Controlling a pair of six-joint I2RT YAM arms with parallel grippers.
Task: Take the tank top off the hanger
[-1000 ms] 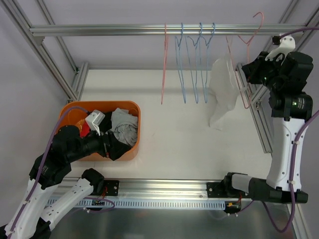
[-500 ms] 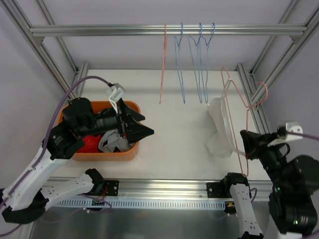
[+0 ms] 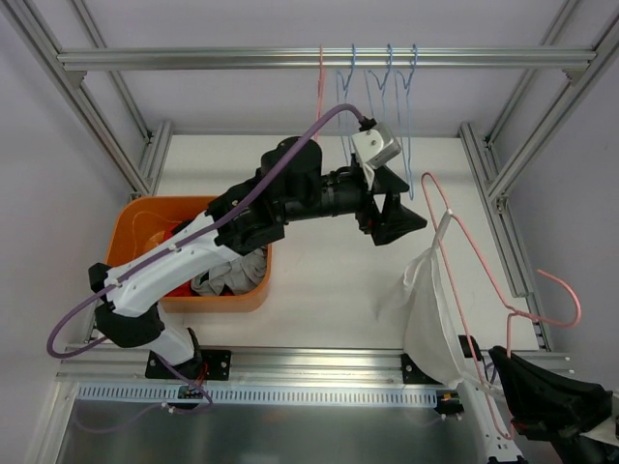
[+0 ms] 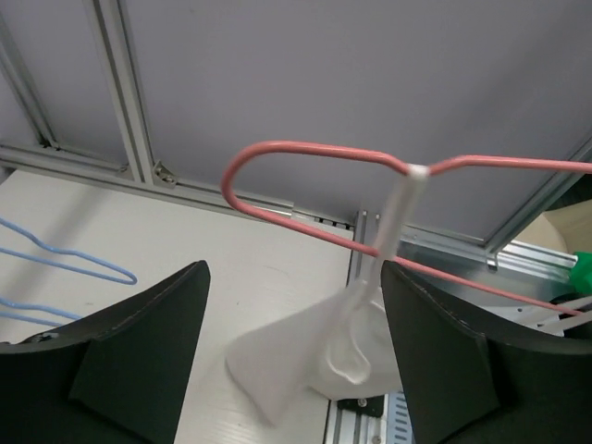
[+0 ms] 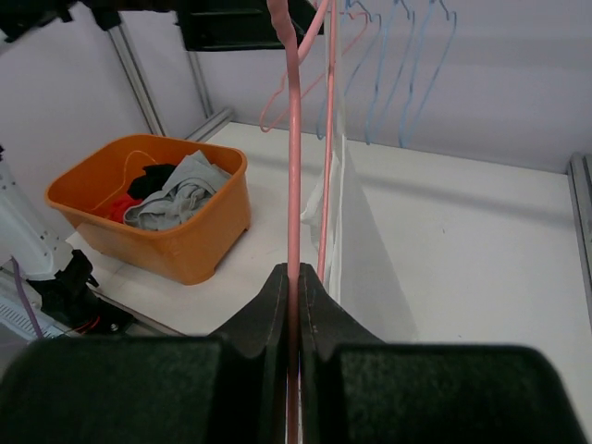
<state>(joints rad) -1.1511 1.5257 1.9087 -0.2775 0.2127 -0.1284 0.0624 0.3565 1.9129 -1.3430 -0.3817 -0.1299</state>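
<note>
The right hand [image 5: 293,277] is clamped on the hanger [image 5: 293,166], low on its wire. It holds the hanger on its side over the desk [image 3: 319,290], so the tank top [image 3: 435,319] hangs free just beyond its fingers, within the other arm's reach. The left hand [image 4: 294,277] faces it with jaws spread and nothing between them. The strap and the hanger's shoulder lie straight ahead of it, near but apart. That spread likely readies a pinch on the cloth while the right hand braces the wire.

An orange bin [image 3: 224,296] of crumpled clothes [image 3: 232,275] sat at nine o'clock on the table [image 3: 319,280]; blue hangers [image 3: 389,77] hung from the rail [image 3: 193,60] at twelve.
</note>
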